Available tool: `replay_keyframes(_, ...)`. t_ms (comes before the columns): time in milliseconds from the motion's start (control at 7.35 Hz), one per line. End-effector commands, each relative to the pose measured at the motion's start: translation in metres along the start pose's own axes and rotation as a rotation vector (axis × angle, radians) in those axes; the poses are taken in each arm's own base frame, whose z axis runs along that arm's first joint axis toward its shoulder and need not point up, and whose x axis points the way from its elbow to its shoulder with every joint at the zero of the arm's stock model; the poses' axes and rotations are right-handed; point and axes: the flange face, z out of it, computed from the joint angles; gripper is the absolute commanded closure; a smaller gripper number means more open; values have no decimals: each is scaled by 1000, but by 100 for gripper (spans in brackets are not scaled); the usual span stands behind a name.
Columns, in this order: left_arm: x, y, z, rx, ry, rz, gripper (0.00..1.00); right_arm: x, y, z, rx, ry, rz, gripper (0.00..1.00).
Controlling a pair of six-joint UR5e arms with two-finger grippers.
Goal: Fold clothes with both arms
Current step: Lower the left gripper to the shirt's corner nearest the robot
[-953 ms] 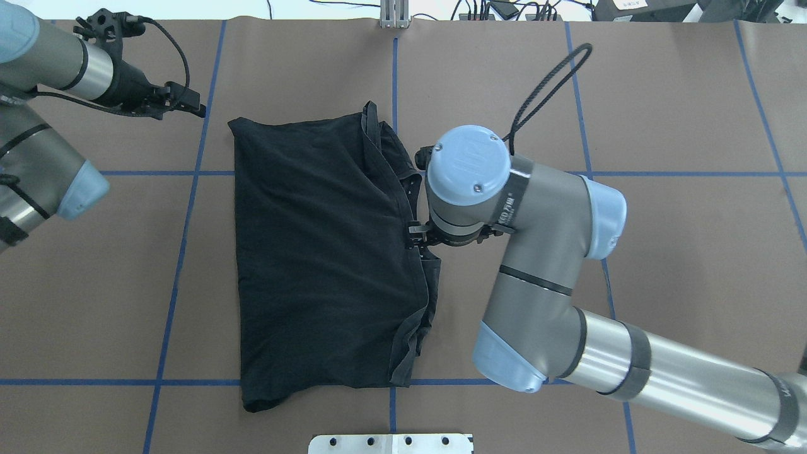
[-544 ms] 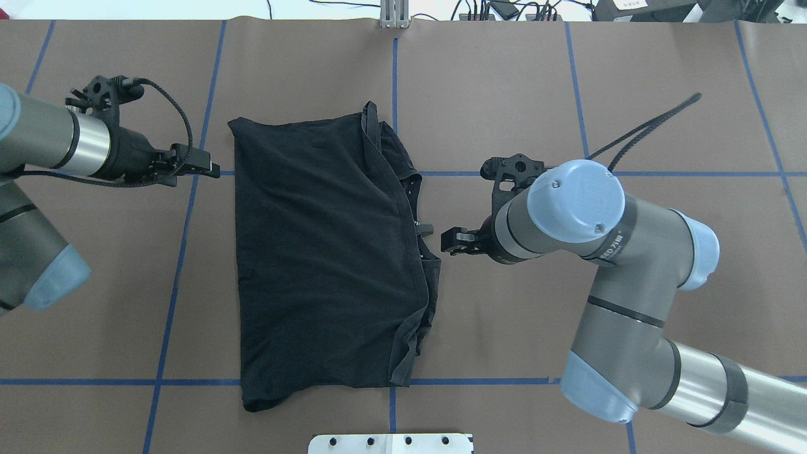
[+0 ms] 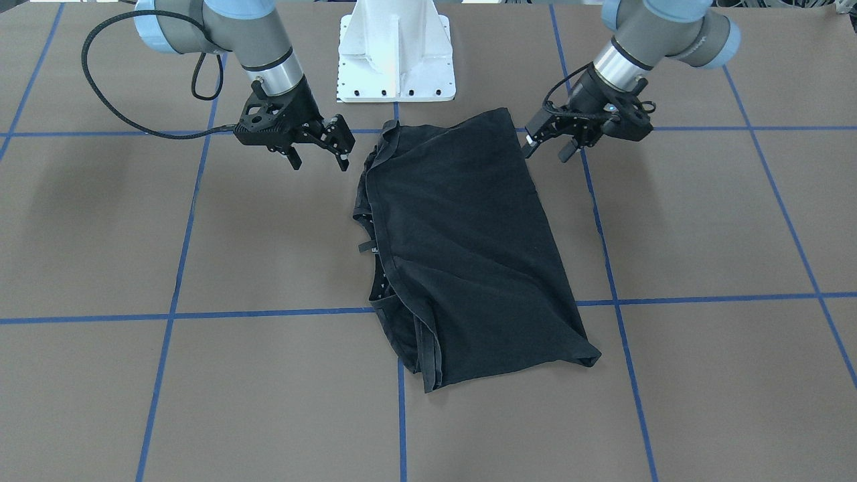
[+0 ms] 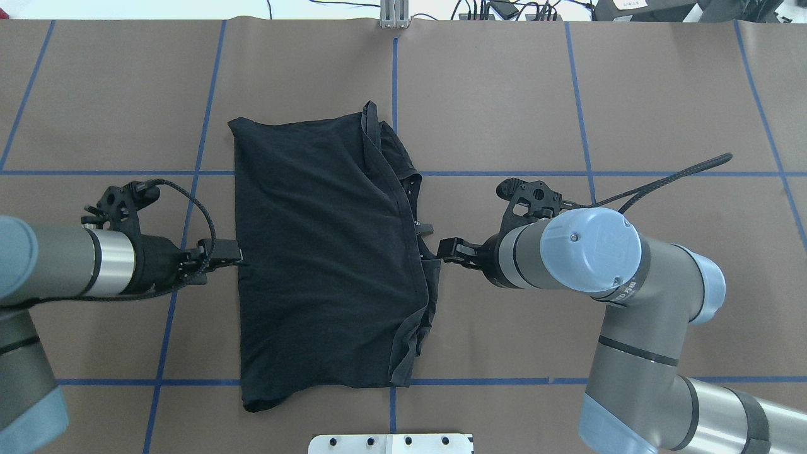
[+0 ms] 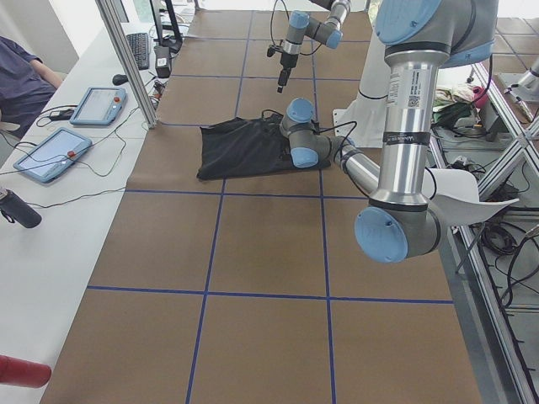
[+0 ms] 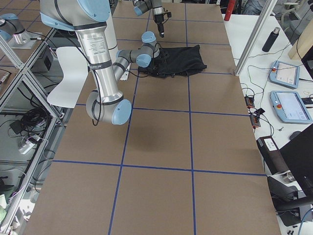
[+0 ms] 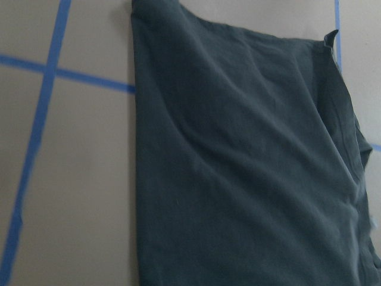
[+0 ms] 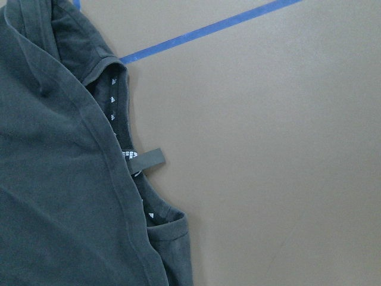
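The clothes are one black T-shirt [image 4: 328, 252] lying folded and flat mid-table, also visible in the front view [image 3: 462, 248]; no logo shows. Its collar and neck tag [image 8: 146, 159] lie along the edge on my right side. My left gripper [image 4: 234, 257] hovers at the shirt's left edge, open and holding nothing [image 3: 547, 151]. My right gripper [image 4: 443, 249] hovers just off the collar edge, open and empty [image 3: 320, 161]. The left wrist view shows shirt cloth [image 7: 238, 179], taped table and no fingers; the right wrist view shows the collar and no fingers.
The white pedestal base [image 3: 395, 60] stands at the table's near edge behind the shirt. Blue tape lines [image 4: 183, 239] grid the brown table cover. Tablets [image 5: 50, 151] and a seated person [image 5: 21, 76] are on a side bench beyond the far edge.
My left arm has swung from the far left corner down to the middle of the shirt's left edge. My right arm has drawn back off the collar to just beside the right edge.
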Motion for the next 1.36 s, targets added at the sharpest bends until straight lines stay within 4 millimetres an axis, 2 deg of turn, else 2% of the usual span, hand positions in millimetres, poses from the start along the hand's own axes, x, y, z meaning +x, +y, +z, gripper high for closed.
replay_keyframes(0,-16,79,26,-2,-35,-76,0,-2,4,-3,1,-9,2,0)
replay_keyframes(136,-30,104,35,-13,-67,-55,0,-2,5,-3,0,-8,1,0)
replay_keyframes(408,-40,130,46,-54,-105,-35,0,-2,8,-2,-6,-8,-2,0)
replay_keyframes(544,-42,137,51,-63,-126,-30,0,-2,9,-1,-7,-8,-3,0)
replay_keyframes(681,-44,142,54,-72,-131,-24,4,-2,9,-1,-7,-8,-3,0)
replay_keyframes(817,-49,149,61,-83,-145,-17,24,-3,11,-2,-9,-9,-5,0)
replay_keyframes(953,-50,153,62,-90,-148,-14,32,-3,12,-4,-11,-14,-6,0)
replay_keyframes(1225,-48,153,62,-91,-145,-15,65,-4,15,-6,-13,-19,-9,0)
